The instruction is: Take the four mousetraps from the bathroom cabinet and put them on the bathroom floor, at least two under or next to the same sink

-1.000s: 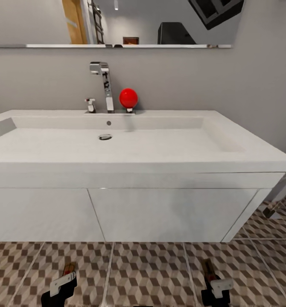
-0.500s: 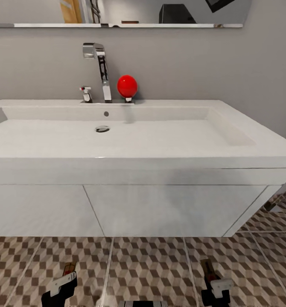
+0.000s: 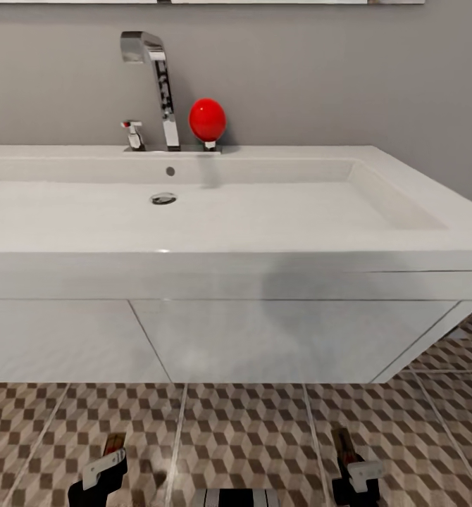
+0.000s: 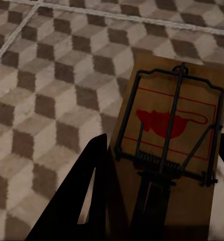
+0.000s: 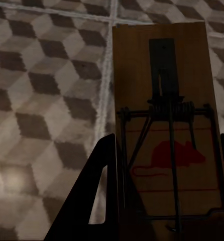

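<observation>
You've got a mousetrap in each end effector — left end effector (image 3: 98,470) clamped on one mousetrap (image 4: 170,150), right end effector (image 3: 356,473) on the other mousetrap (image 5: 167,145). Both hang low over the bathroom floor (image 3: 250,436), boards running lengthwise out from the fingers. Sink (image 3: 215,225) lies at 12 o'clock — the arms look equally near.
</observation>
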Motion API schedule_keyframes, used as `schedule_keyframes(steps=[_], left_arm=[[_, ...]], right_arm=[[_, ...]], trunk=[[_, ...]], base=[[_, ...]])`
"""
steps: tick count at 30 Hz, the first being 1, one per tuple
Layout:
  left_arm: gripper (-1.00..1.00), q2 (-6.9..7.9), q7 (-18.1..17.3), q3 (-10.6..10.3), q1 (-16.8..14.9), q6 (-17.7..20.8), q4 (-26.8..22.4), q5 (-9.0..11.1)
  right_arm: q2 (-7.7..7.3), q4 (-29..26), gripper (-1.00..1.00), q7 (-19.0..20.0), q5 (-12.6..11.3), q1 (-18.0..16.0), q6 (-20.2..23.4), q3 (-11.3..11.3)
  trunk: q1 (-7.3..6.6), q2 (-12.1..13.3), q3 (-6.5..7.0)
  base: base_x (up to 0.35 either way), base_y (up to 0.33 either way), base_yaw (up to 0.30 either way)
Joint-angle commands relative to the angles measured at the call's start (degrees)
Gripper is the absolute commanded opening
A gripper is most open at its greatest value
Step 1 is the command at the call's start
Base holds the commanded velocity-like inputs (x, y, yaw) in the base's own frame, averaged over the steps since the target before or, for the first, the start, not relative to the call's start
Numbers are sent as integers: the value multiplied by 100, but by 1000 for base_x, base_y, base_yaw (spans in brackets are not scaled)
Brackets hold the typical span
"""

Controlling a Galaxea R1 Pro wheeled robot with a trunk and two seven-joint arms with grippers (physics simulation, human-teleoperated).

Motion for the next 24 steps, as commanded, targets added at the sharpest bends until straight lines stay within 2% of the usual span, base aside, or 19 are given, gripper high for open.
schedule_keyframes(steps=[1,6,14,24], left_arm=[[-100,2,22,-20,-3,-15,2,3],[-100,-3,22,-20,-3,-14,2,3],[-100,-5,22,-18,-3,-14,2,3],[-100,-6,22,-19,-3,-14,2,3]], right_arm=[[-3,21,-100,5,46,-9,-30,-48],[-3,21,-100,5,46,-9,-30,-48],[-3,21,-100,5,46,-9,-30,-48],[-3,21,-100,4,46,-9,-33,-48]], trunk=[[1,-3,-27],[14,-10,-138],[35,-21,-315],[61,-34,-536]], base=[[0,0,0],[14,6,0],[139,95,0],[12,8,0]])
